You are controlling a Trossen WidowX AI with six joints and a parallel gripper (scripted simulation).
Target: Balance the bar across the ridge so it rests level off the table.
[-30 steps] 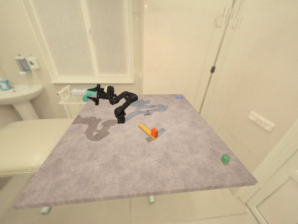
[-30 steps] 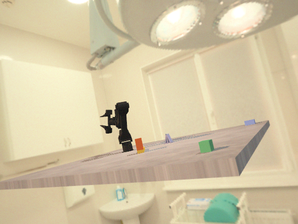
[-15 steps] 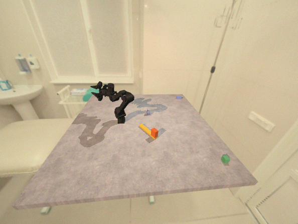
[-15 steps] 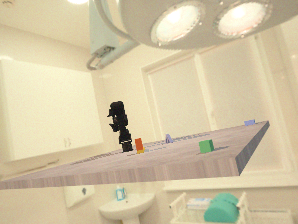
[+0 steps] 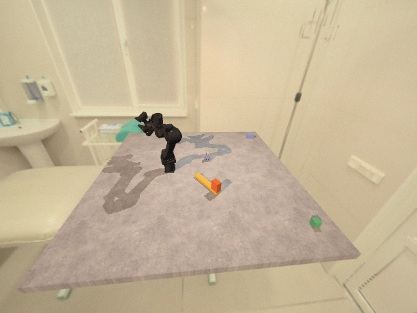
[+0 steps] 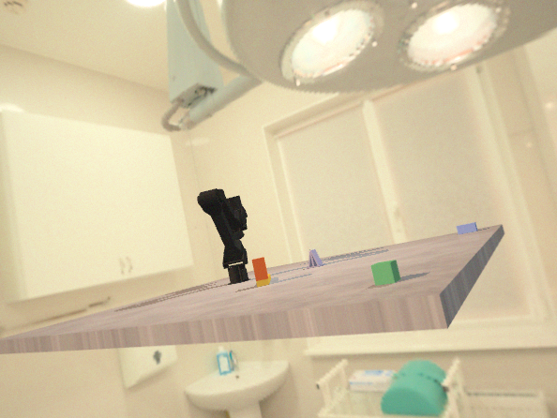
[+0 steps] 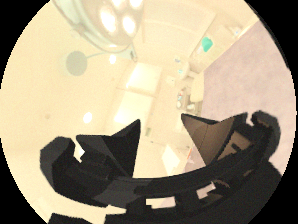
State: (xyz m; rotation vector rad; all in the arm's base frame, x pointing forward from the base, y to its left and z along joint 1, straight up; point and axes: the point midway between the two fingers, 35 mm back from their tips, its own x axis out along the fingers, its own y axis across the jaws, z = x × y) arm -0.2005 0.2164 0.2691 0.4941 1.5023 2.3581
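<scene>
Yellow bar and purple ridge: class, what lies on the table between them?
Nothing: in the top view only bare table and shadow separate the yellow bar from the purple ridge.
</scene>
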